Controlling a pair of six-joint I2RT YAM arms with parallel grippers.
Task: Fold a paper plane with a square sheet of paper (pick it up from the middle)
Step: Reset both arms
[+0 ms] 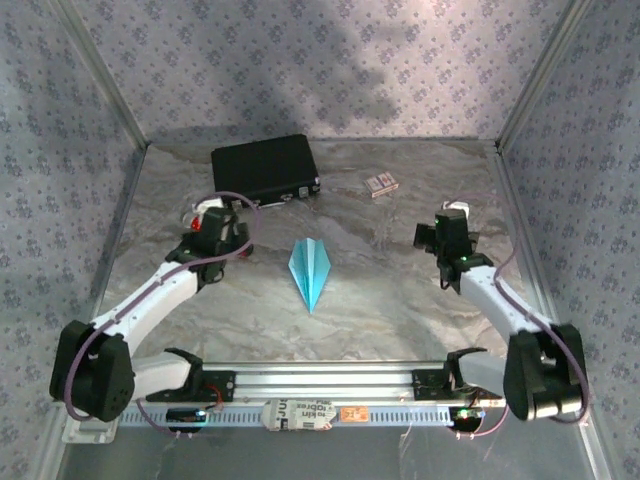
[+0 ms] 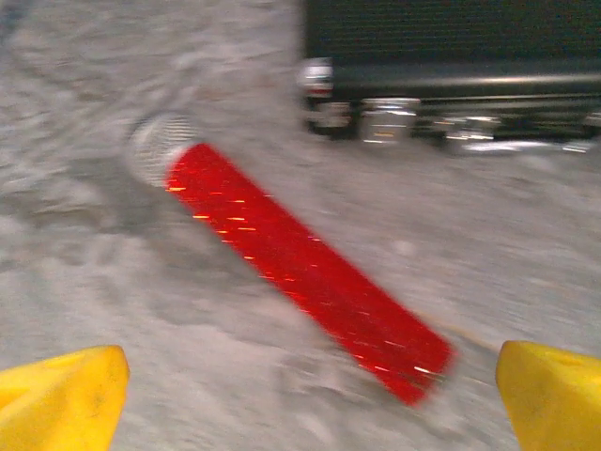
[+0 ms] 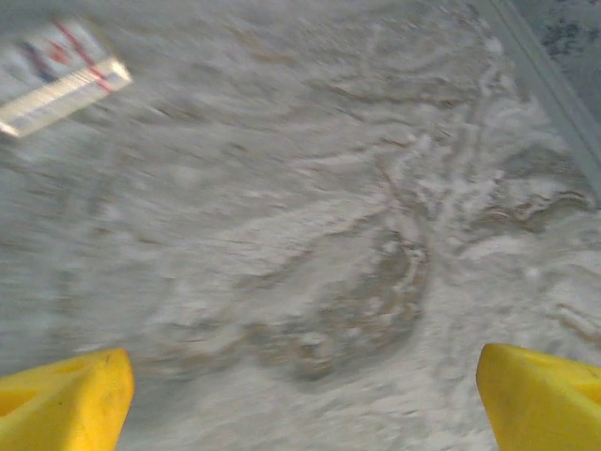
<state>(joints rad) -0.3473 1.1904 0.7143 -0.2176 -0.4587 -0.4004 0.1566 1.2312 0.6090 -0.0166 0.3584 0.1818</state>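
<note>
Marbled grey desk (image 1: 400,300) holds the slim light-blue paper plane (image 1: 311,274), lengthwise near-to-far, between left gripper (image 2: 308,399), slightly nearer, and right gripper (image 3: 305,399), both spread wide, empty.

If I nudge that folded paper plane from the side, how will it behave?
Probably light: the paper plane is thin folded paper lying flat, so it should slide easily on the marbled table. Its centre crease likely stiffens it lengthwise, but the wings may bend or crush under a pinch.
</note>
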